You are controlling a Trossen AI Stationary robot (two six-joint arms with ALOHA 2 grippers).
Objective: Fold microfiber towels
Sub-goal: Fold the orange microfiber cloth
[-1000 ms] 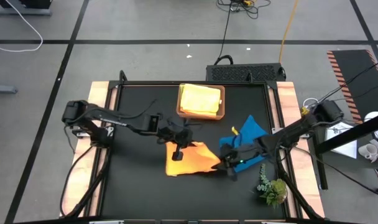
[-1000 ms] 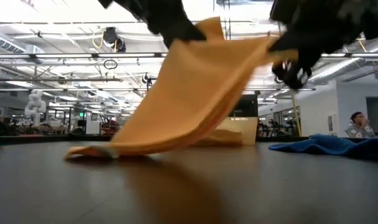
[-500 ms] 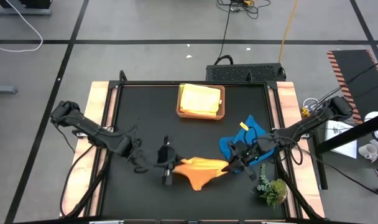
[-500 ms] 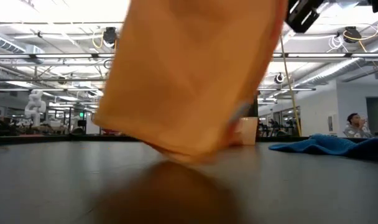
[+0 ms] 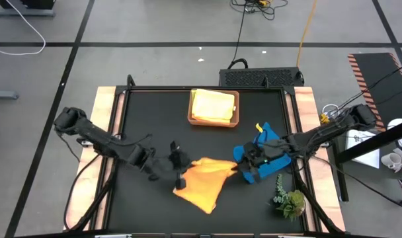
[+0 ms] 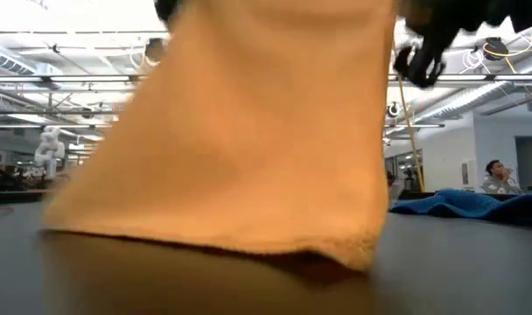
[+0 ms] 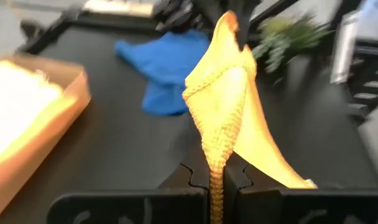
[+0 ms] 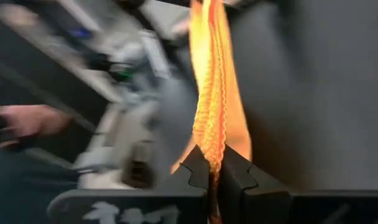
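An orange towel (image 5: 204, 182) hangs stretched between the two grippers over the table's (image 5: 141, 119) near part, its free end drooping toward the near edge; in the low view it fills most of the picture (image 6: 240, 140). The left gripper (image 5: 181, 168) has its fingers pressed together on one corner of the towel, the cloth's edge pinched between them and rising from the jaws (image 7: 223, 118). The right gripper (image 5: 244, 165) is likewise clamped on the opposite corner, its fingers closed tight with the folded orange edge running up out of them (image 8: 211, 106). Just behind the right gripper a blue towel (image 5: 267, 149) lies crumpled on the table. A plant sprig (image 5: 288, 198) sits near the table's right near corner, close to the blue towel. Farther back, mid-table, a brown tray (image 5: 235, 112) holds a folded yellow towel (image 5: 213, 106).
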